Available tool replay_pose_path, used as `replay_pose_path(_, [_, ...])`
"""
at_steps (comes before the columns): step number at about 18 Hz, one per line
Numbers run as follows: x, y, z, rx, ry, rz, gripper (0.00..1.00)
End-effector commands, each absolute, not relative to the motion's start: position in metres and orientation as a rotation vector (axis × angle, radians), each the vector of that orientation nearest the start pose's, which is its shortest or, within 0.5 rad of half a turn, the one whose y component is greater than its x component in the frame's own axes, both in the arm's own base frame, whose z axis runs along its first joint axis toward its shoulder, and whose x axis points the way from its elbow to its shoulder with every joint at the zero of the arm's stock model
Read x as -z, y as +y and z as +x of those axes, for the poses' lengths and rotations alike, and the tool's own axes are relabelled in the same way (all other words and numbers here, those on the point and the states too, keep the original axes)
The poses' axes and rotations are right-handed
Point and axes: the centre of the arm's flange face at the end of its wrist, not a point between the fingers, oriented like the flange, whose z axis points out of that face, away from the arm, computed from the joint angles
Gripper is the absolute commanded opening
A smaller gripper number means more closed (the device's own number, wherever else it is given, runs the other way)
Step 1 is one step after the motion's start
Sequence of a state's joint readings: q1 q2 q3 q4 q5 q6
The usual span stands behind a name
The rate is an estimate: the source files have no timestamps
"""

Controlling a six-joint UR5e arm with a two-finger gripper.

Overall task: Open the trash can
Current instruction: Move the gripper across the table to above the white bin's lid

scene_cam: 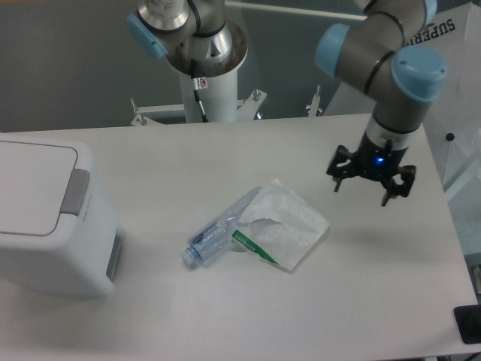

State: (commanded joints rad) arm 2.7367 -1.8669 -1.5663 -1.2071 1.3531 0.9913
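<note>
My jaws (370,183) hang spread and empty above the right side of the surface (225,301), touching nothing. The trash can (49,218) sits at the far left edge of the frame, well apart from me, lid down, its grey push tab (74,192) facing right, toward me. Between us lie a clear bottle (214,239) and a white bag (285,226); I judge the bare stretch behind them the easier path.

White trash can (45,218) lid down at table's (225,316) left, hand (370,183) spread above right side, bottle (214,239) under bag (285,224) between
</note>
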Motion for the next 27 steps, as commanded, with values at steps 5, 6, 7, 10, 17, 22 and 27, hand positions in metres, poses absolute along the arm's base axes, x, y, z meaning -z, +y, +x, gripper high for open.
replay_pose_path(5, [-0.406,0.411,-0.475,0.166,-0.344,-2.863,1.0])
replay_pose_path(6, [-0.416,0.419,-0.471,0.181,-0.369,-2.851,1.0])
replay_pose_path(7, [-0.423,0.425,-0.467,0.192,-0.394,-2.843,1.0])
replay_pose_path(10, [-0.439,0.443,-0.45,0.217,-0.429,-2.825,1.0])
replay_pose_path(17, [-0.507,0.507,-0.383,0.24,-0.501,-2.704,1.0])
replay_pose_path(22, [-0.515,0.548,-0.32,0.281,-0.456,-2.712,1.0])
replay_pose_path(27, [-0.52,0.57,-0.273,0.306,-0.406,-2.722,1.0])
